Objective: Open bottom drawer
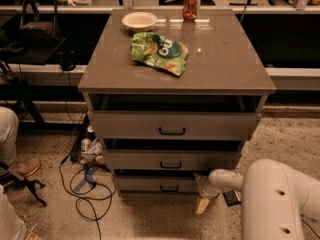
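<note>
The bottom drawer (145, 184) is the lowest and narrowest grey-beige front of the cabinet, with a small black bar handle (169, 188). It sits slightly out from the frame. My gripper (203, 203) hangs low by the floor at the drawer's lower right corner, right of the handle, its pale fingers pointing down. My white arm (272, 194) comes in from the lower right.
The middle drawer (171, 160) and the top drawer (172, 125) stand above it. On the cabinet top lie a green chip bag (160, 51), a bowl (139, 20) and a red can (190, 4). Cables (85, 184) lie on the floor at left, near a person's shoe (22, 167).
</note>
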`<state>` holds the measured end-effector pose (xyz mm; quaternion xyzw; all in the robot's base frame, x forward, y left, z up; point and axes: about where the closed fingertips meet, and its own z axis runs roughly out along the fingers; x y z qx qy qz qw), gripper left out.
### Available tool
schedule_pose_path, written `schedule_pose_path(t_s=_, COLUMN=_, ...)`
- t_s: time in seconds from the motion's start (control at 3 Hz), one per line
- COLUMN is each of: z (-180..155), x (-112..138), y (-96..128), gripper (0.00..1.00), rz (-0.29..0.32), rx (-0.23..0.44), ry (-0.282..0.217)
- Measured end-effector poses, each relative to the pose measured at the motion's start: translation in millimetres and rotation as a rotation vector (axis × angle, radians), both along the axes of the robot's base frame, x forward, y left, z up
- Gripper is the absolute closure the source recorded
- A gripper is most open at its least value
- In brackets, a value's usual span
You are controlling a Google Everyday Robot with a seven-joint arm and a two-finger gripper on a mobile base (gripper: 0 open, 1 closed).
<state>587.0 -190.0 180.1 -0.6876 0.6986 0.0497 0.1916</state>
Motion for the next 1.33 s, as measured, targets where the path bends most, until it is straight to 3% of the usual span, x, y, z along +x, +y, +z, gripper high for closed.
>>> schedule_pose_path(t_s=0.33, z=-5.9, x=15.9, y=9.1, gripper=0.00, rz=-0.024, rx=0.002, ry=0.010)
schedule_pose_path(t_s=0.67, z=-7.7, x=24.1, y=15.9, gripper=0.13, rz=-0.033, rx=-0.019, ry=0.010)
schedule_pose_path(t_s=1.0, z=-0.3, x=18.2, y=9.9, gripper=0.38, rz=-0.061, rx=-0.063, ry=-0.006)
schedule_pose_path(t_s=1.33, z=-7.3, x=-8.1, y=0.6, gripper=0.60, rz=-0.085, rx=-0.078, ry=0.039)
